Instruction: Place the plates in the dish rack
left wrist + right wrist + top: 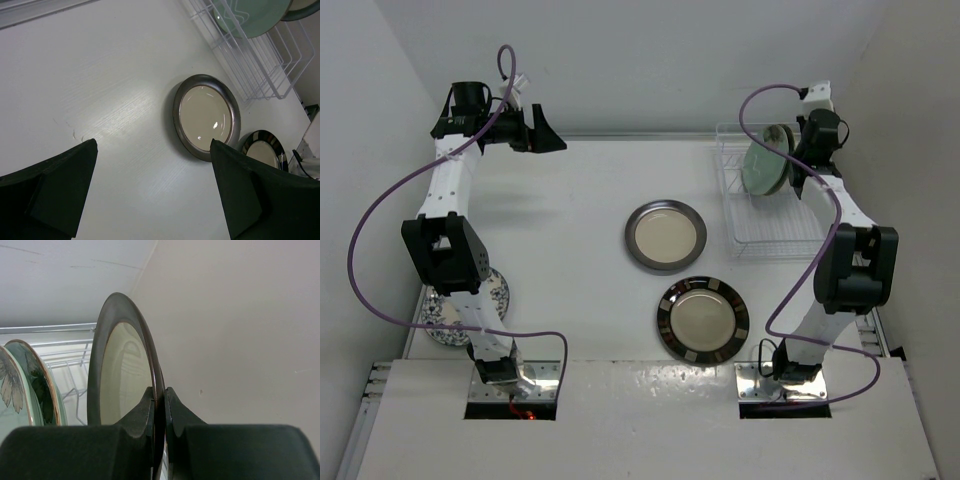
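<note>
Two mint-green plates (763, 165), leaf-marked, stand in the dish rack (760, 228); beside them the right gripper (159, 395) pinches a grey-rimmed cream plate (125, 370) upright. Well left of the rack, the left gripper (153, 144) gapes wide.

mint-green plates (763, 166) with pale flower mark; gripped cream plate (122, 375), dark-grey rim; flat cream plate (665, 235) the same; black-banded plate (703, 320), cream centre; blue-floral white plate (500, 295); white wire dish rack (760, 240); purple cables (350, 265)
</note>
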Available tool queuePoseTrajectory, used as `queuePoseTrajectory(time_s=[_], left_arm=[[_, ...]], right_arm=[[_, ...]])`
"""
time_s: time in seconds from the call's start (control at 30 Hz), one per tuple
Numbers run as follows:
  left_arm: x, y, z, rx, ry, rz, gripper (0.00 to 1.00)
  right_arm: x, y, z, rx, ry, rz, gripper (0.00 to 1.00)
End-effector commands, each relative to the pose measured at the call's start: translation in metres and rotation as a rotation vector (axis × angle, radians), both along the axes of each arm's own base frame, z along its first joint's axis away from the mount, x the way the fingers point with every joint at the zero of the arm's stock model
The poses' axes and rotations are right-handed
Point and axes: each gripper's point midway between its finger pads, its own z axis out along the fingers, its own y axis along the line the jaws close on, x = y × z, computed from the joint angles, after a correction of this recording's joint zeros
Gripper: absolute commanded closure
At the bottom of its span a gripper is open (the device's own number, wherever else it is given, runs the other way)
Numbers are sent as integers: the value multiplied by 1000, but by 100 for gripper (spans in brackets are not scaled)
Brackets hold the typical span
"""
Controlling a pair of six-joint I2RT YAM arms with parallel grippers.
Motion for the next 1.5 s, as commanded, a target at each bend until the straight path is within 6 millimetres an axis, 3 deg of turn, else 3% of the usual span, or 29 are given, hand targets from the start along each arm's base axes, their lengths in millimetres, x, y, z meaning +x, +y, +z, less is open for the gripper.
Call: queuePoseTrajectory(time_s=[0.0, 0.27, 0.4, 0.83, 1.07, 1.27, 1.37, 1.4, 1.47], left_arm=[[-10, 0, 29, 12, -80, -7, 0], [-10, 0, 29, 12, -80, -7, 0], [-11, -1, 29, 7, -81, -14, 0], [-8, 3, 25, 6, -72, -5, 0], [-9, 3, 22, 5, -63, -5, 0], [-9, 3, 22, 5, -63, -5, 0], [-8, 4, 21, 10, -62, 2, 0], [-8, 5, 21, 16, -68, -1, 0], [-10, 4, 25, 17, -77, -1, 0]], right_arm=[[-10, 3, 146, -70, -395, 18, 100], [-11, -4, 166, -101, -422, 10, 100], [-9, 1, 163, -73, -421, 33, 100], [2, 8, 93, 11, -299, 76, 100], [5, 8, 68, -5, -238, 82, 100], [14, 18, 23, 71, -168, 126, 100], [22, 21, 10, 96, -140, 143, 100], [25, 21, 19, 95, -160, 149, 100], [30, 20, 16, 106, -157, 140, 95]])
